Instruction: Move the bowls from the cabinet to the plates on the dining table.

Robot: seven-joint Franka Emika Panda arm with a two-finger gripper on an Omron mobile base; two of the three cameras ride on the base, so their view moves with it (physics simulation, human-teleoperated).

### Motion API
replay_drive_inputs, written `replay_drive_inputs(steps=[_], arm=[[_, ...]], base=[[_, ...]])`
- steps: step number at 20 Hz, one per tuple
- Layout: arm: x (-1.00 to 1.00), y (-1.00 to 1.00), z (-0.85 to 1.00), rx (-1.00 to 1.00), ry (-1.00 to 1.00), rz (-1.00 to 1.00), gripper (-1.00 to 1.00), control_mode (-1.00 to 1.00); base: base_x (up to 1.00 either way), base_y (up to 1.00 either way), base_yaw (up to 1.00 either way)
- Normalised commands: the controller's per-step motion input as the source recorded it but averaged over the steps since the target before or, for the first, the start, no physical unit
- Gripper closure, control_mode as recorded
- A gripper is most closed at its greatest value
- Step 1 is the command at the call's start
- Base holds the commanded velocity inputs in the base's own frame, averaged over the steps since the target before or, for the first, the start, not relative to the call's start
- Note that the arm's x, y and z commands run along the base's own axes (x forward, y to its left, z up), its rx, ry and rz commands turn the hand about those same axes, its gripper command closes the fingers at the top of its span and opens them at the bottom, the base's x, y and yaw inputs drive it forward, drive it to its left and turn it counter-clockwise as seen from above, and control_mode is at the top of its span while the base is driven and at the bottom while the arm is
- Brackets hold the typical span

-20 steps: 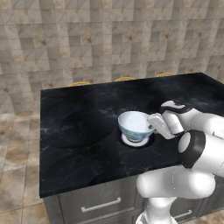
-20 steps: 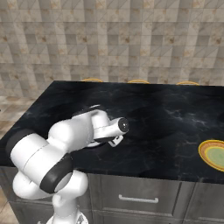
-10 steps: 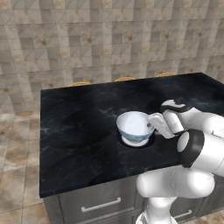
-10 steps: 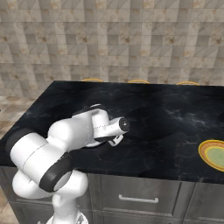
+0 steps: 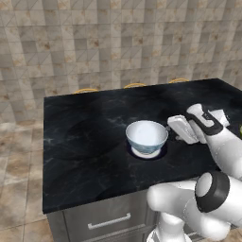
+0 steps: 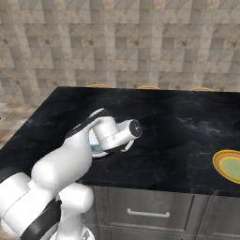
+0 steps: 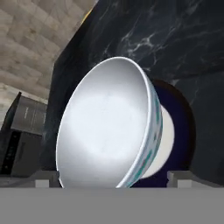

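Glazed and rigid, the blue-teal patterned bowl on the dining table looks light, slippery and chippable, best pinched across its rim by the wide-spread, empty gripper beside it.

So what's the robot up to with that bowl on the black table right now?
The white robot arm has its pincer beside the patterned bowl, which sits upright on a plate on the dining table. The pincer's fingers are spread wide on either side of the bowl's rim, so it looks let go rather than gripped. Another orange plate lies bare further along the table.
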Motion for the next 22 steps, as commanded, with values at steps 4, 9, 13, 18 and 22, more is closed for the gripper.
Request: replay_drive_inputs(steps=[4,9,13,18,22], arm=[[-0.79,0.0,0.76,-0.15,-0.12,0.0,-1.0,-1.0],[-0.89,0.07,0.8,-0.23,-0.08,0.0,-1.0,-1.0],[-0.89,0.21,0.92,-0.28,-0.1,0.0,-1.0,-1.0],[-0.8,0.38,0.99,-0.24,-0.11,0.0,-1.0,-1.0],[-0.79,0.49,1.0,-0.21,-0.11,0.0,-1.0,-1.0]], base=[[0.0,0.0,0.0],[0.0,0.0,0.0],[0.0,0.0,0.0],[0.0,0.0,0.0],[0.0,0.0,0.0]])
